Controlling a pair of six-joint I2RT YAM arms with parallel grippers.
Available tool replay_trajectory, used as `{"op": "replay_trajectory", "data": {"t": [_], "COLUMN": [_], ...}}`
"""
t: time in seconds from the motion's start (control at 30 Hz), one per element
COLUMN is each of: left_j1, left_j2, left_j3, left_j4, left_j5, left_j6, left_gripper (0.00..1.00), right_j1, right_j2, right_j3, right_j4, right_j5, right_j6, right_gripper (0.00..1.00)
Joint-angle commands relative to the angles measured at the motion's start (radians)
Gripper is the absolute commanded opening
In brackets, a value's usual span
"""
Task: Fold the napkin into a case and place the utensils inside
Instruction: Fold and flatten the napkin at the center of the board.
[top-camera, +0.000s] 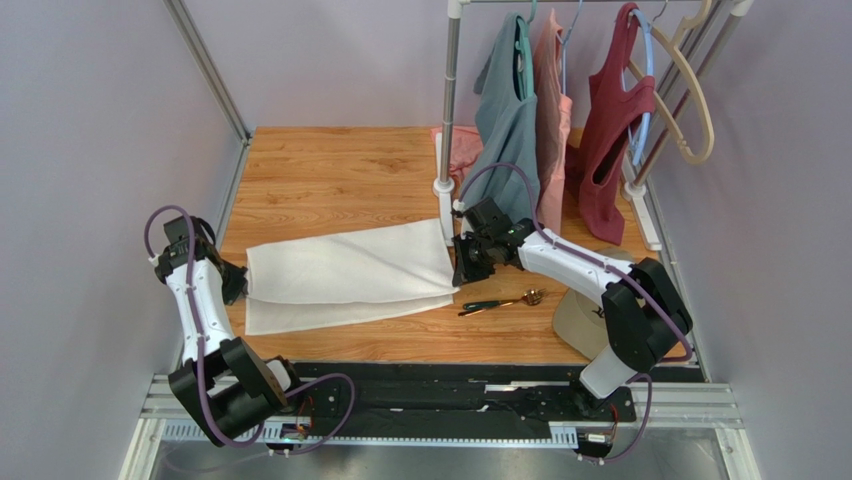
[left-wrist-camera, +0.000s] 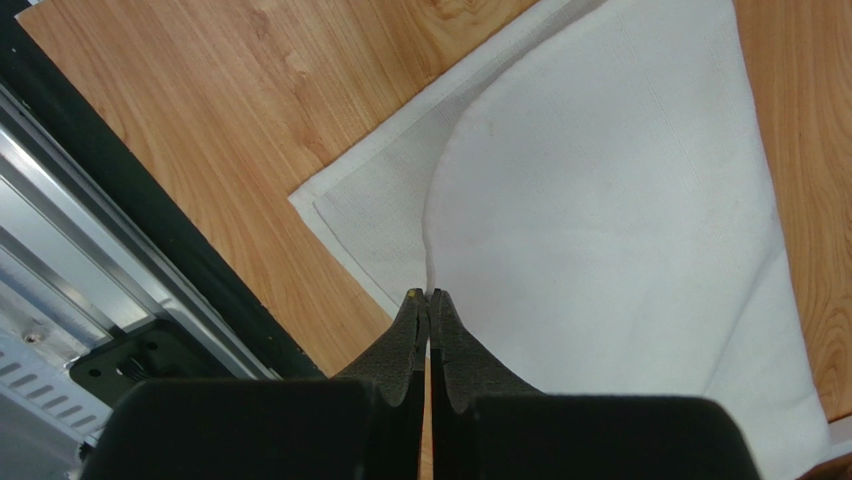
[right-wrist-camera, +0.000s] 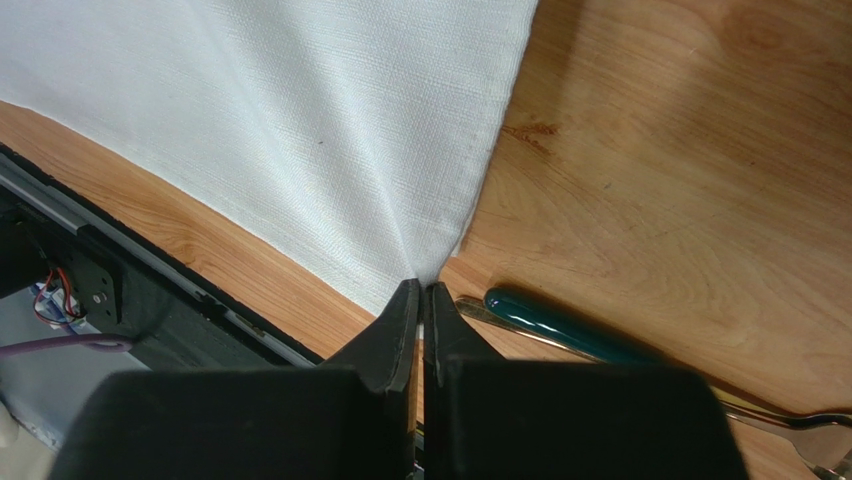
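Folding step. Left claw and right claw are both pinched shut on opposite ends of the napkin, mid-frame on the worktop. Utensils lie just right of it. Next move likely needs both claws to carry the edge over together, then release.

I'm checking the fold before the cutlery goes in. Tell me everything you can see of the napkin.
The napkin is plain white woven cloth, lying on the wooden table, long side running left to right. It is folded over: an upper layer covers most of a lower one, whose edge shows along the near side. The left hand pinches its left end, the right hand its right corner.
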Motion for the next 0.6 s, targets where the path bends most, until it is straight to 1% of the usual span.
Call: {"op": "replay_trajectory", "data": {"t": [0.0, 0.23, 0.57], "left_j1": [0.004, 0.005, 0.005], "left_j2": [0.023, 0.034, 0.026], "left_j3": [-0.023, -0.049, -0.040], "left_j4": [0.013, 0.026, 0.022], "left_j5": [0.027, 0.014, -0.006], "left_j6": [-0.002, -0.022, -0.022], "left_gripper": [0.00, 0.00, 0.00], "right_j1": [-0.004, 0.003, 0.008], "right_j2": [-0.005, 0.047, 0.112], "right_j3": [-0.027, -0.041, -0.061], "right_j4": [0.053, 0.112, 0.159], "right_j5": [-0.001, -0.043, -0.034], "right_j6": [-0.003, 0.032, 0.056], "right_gripper": [0.00, 0.00, 0.00]}}
